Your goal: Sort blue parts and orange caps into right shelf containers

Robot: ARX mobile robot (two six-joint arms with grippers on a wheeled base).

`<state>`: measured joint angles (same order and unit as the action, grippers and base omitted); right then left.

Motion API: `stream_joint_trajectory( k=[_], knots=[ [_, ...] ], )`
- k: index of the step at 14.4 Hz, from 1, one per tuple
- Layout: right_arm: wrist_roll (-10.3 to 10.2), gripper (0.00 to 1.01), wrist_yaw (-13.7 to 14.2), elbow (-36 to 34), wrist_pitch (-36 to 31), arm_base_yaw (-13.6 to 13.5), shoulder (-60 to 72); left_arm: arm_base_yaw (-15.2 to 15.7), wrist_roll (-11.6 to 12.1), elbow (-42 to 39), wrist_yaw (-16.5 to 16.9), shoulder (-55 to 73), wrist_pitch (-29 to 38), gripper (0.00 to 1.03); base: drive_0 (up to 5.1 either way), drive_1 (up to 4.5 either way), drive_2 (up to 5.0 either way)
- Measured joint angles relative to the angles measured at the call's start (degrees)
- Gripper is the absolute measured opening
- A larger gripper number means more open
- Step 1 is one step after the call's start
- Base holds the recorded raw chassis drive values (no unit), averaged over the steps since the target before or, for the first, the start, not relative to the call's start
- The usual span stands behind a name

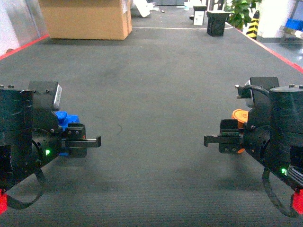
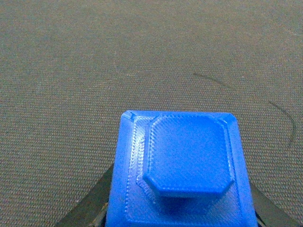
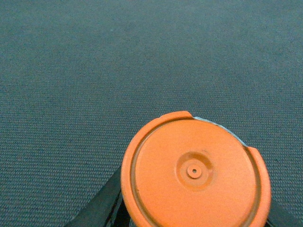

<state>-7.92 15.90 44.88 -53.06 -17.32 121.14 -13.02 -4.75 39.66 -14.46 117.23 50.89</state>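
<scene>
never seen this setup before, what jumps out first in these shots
The two bright parts catch the eye first: a blue part fills the bottom of the left wrist view, and a round orange cap fills the bottom of the right wrist view, each over grey carpet. In the head view, both dark arms flank an open stretch of floor, with a cardboard box at the far left.

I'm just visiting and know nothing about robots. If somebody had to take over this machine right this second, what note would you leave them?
Left gripper: just closing on a blue part.
Right gripper: just closing on an orange cap.
Both arms are held low over the dark carpet floor. The blue crates are at the far top-right edge of the head view; a cardboard box stands far ahead.
Done: both pieces reached.
Left: pick up both pieces, go to the shelf crates and drop each piece in its own container.
</scene>
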Motion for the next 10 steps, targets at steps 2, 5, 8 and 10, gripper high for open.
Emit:
stream_joint_trajectory(
  k=[2, 5, 8, 10],
  knots=[
    [0.07, 0.46, 0.24, -1.27, -1.4, 0.02, -0.59, 0.57, -2.51, -1.68, 1.68, -1.36, 0.76, 0.43, 0.0, 0.0, 0.0],
    [0.35, 0.46, 0.85, -7.82, -5.73, 0.96, -7.58, 1.27, -4.24, -7.96, 0.57, -9.05, 8.24, 0.43, 0.0, 0.0, 0.0],
    [3.52, 0.46, 0.87, -21.42, -6.71, 6.51, -30.95, 4.17, 1.03, -18.71, -2.47, -32.13, 7.98, 0.43, 0.0, 0.0, 0.0],
    [6.4, 0.46, 1.09, -29.44, 4.13, 10.19, -50.99, 7.34, 3.5, -24.09, -3.93, -50.93, -1.86, 0.43, 0.0, 0.0, 0.0]
  ],
)
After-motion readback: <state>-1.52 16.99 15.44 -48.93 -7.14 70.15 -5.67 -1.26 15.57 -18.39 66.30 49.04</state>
